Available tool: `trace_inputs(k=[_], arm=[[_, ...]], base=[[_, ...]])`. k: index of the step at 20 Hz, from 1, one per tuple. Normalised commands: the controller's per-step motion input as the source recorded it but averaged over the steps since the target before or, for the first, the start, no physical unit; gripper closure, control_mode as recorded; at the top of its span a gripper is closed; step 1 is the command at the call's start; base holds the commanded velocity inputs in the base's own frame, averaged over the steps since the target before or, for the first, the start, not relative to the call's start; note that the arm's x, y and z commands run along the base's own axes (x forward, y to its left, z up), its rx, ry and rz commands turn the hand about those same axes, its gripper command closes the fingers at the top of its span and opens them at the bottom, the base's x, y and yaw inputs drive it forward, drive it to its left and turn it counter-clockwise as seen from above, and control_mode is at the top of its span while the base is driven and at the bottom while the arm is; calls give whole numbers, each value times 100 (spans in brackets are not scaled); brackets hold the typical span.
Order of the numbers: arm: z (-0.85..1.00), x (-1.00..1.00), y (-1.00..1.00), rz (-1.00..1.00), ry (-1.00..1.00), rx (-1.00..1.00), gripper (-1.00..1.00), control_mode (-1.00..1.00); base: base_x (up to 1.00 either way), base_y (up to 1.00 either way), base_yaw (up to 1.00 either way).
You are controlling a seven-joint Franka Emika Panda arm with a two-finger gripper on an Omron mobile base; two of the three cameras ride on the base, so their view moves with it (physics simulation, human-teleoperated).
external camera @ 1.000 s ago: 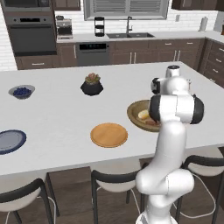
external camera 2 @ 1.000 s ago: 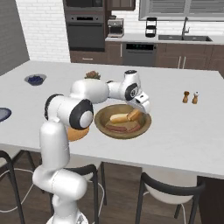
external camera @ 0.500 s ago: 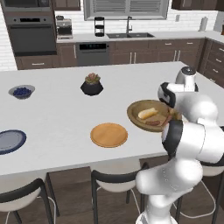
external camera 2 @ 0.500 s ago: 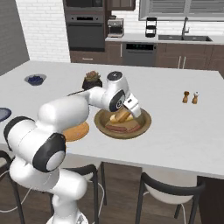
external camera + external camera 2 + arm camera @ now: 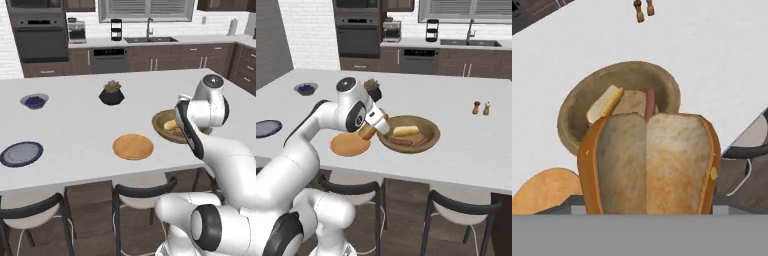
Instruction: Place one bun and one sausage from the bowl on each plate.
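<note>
Bun [image 5: 648, 162]: split-top, browned crust, held between the gripper [image 5: 368, 132] jaws, which stand wide around it; carried just beside the rim of the wooden bowl [image 5: 431, 131], between bowl and orange plate [image 5: 349, 144].

Bowl contents: one further bun [image 5: 406, 131], sausages [image 5: 402, 141].

Orange plate: bare, just beside the bowl on the white counter [image 5: 80, 125].

Blue plate [image 5: 21, 153]: bare, well apart, at the counter's near edge.

Handling note, as judgement: the bun should travel level over the orange plate's middle, come low before release, and sit to one side so a sausage fits alongside.

Others: blueberry bowl [image 5: 34, 101], potted plant [image 5: 111, 93], salt and pepper shakers [image 5: 481, 108].
</note>
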Motion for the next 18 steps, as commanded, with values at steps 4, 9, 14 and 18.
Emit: trace_inputs(k=[4,9,14,18], arm=[[0,0,0,0,0,0,100,100],[0,0,0,0,0,0,100,100],[0,0,0,0,0,0,100,100],[0,0,0,0,0,0,100,100]], base=[[-64,100,0],[-15,100,0],[15,100,-7],[48,100,-11]])
